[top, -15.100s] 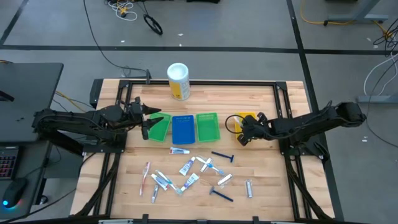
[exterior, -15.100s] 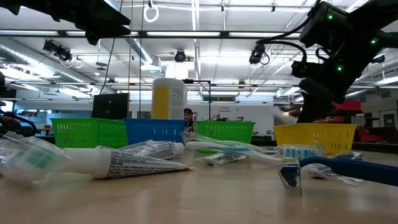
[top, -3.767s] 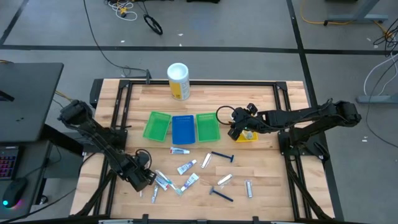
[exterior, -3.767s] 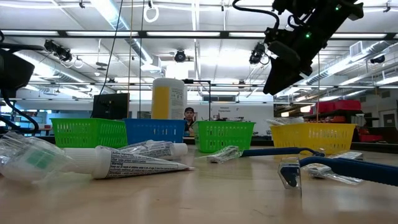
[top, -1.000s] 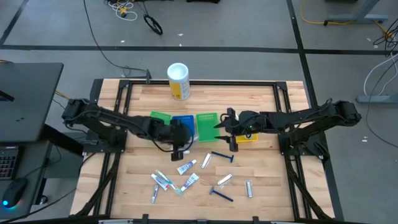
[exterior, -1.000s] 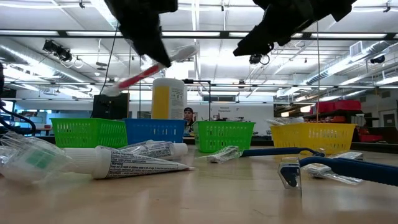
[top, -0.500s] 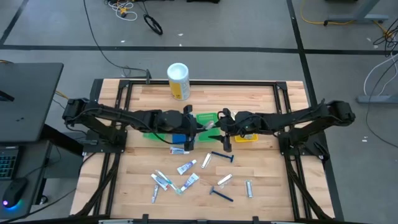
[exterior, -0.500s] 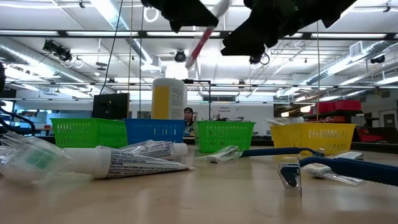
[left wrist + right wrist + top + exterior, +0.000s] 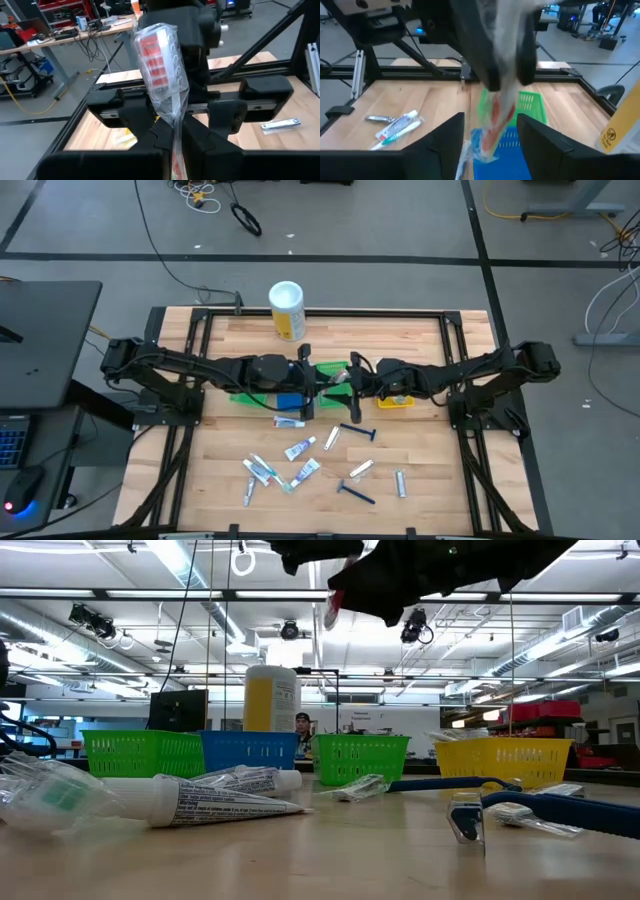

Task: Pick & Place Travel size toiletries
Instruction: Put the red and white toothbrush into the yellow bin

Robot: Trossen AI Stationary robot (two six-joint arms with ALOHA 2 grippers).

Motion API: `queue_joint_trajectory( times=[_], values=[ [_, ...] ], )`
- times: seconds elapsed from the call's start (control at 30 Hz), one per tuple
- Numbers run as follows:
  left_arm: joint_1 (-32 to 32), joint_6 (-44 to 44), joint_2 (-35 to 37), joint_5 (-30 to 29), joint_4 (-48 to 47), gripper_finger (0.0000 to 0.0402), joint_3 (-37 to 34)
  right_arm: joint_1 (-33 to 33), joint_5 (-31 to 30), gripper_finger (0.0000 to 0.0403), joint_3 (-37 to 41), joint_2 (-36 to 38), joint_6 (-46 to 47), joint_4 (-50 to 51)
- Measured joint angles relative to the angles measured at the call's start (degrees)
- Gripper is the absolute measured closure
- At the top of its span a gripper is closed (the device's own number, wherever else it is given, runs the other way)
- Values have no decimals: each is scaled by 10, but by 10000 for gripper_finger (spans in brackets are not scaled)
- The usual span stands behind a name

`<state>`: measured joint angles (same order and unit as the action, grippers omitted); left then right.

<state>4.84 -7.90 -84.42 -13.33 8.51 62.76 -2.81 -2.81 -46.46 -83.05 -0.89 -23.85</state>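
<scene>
1. Looking at frame centre in the high view, we see the left gripper pinched tight on a wrapped toothbrush, held in the air over the green tray.
2. The right gripper meets it there, fingers spread wide either side of the wrapper, not clamped.
3. Other toiletries lie loose on the table, lower centre.
4. Blue tray and yellow tray sit L & R of the grippers.
</scene>
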Motion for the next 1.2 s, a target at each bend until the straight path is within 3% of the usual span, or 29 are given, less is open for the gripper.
queue_joint_trajectory(
  times=[0.57, 1.2],
  values=[
    [0, 2, 0, 0, -3, 376, 0, 0, 3, 369, 0, 1, -1, -22],
    [0, 6, 0, -13, -39, 334, 0, 0, 4, 378, 0, 2, 20, 12]
  ],
)
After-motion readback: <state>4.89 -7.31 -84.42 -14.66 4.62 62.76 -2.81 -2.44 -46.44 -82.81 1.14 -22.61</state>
